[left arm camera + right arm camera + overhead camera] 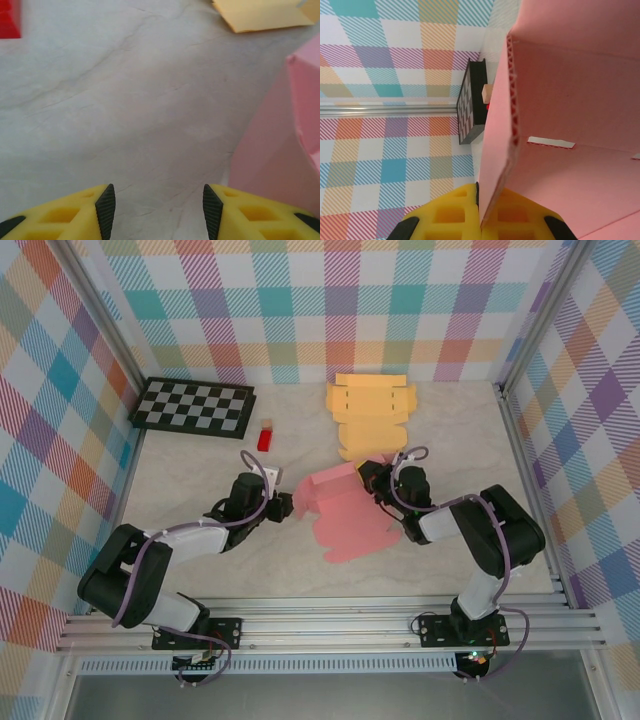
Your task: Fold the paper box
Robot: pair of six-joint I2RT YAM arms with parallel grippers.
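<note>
Pink paper box (560,100), edge pinched inside right tool (480,210), far flaps off-frame

Bare bench (180,475) lay ahead of the left hand (159,210); I judged it passable up to the red block (265,437) and checkerboard (193,406). The pink box (345,515) blocked its right side, with the orange sheet (372,412) behind that. The near bench strip between the arms lay open.

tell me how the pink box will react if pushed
Probably light: the pink box is thin corrugated card, its fluted edge showing. Panels look stiff but likely hinge at creases; one wall stands up. With the right gripper shut on a panel, a push would probably fold or pivot it, not slide it.
</note>
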